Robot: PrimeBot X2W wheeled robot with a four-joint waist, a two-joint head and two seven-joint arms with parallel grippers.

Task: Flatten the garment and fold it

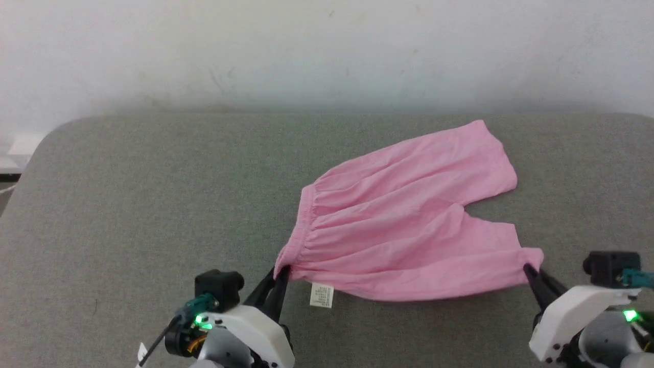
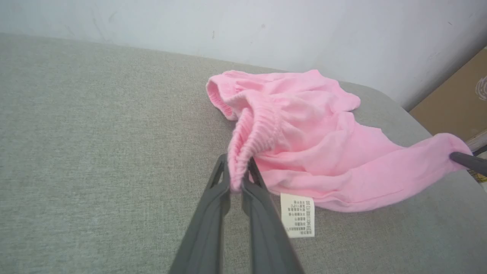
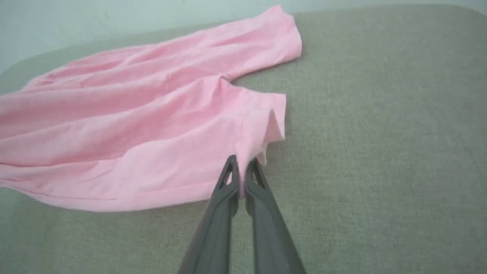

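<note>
Your left pincer (image 1: 282,271) pinches waistband (image 1: 302,230) corner, right pincer (image 1: 527,268) pinches leg hem (image 1: 531,255), both closed; garment (image 1: 403,225) light, limp: hold corners.

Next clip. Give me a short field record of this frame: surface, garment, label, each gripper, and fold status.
surface: grey fabric-covered table
garment: pink, spread out on the table, wrinkled
label: white, at the garment's near edge, by the waistband
left gripper: fingers shut on the waistband corner
right gripper: fingers shut on the near leg's hem corner
fold status: not yet folded
</note>
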